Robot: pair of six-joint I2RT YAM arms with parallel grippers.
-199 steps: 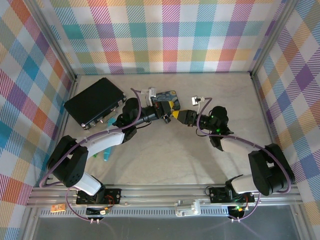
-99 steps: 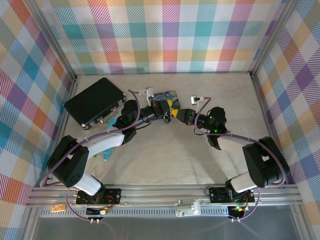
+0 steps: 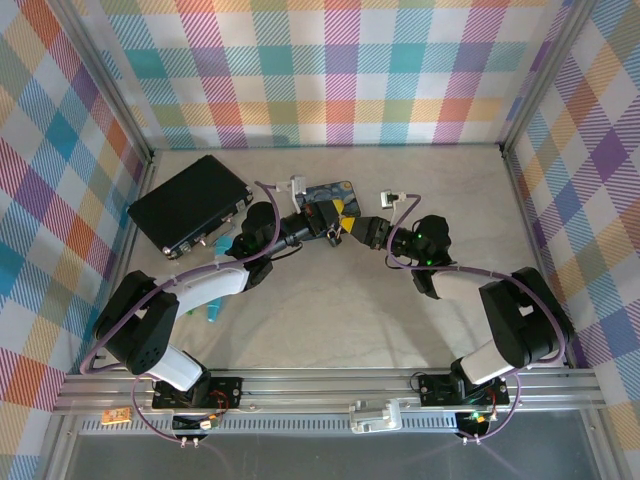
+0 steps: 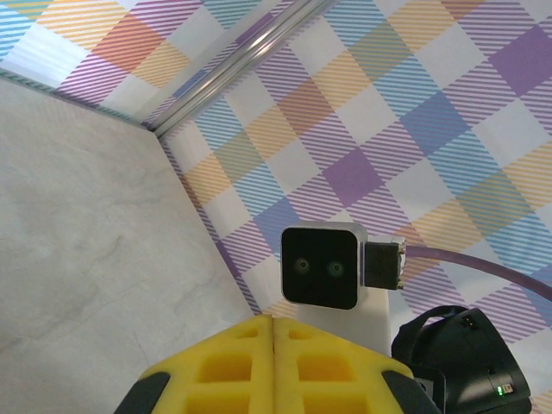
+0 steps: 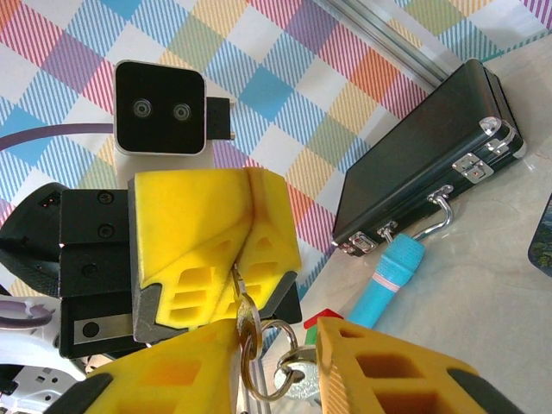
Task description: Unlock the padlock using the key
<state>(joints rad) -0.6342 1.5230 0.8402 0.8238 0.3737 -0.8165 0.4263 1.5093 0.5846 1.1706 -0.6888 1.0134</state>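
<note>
Key [image 5: 244, 317] up front, or what I take for it: your left gripper [image 5: 239, 289] is clenched on a thin metal sliver, yellow pads pressed flat together in its own wrist view. I can't say for sure that it's the key, since it shows edge-on. A wire ring [image 5: 259, 390] hangs from it, and the small silver piece on the ring looks like another key [image 5: 297, 381]. Your right gripper [image 5: 278, 375] sits just below with its jaws apart, the dangling bits between them and nothing gripped.

Expect it all to be light, hard and slick on foam, and loose at the ring, so it may swing. I'd pinch the other key across its flat head and leave the blade free.

Beyond lie the blue stick [image 5: 392, 280] and the black case [image 5: 414, 155], well apart from the work.
</note>
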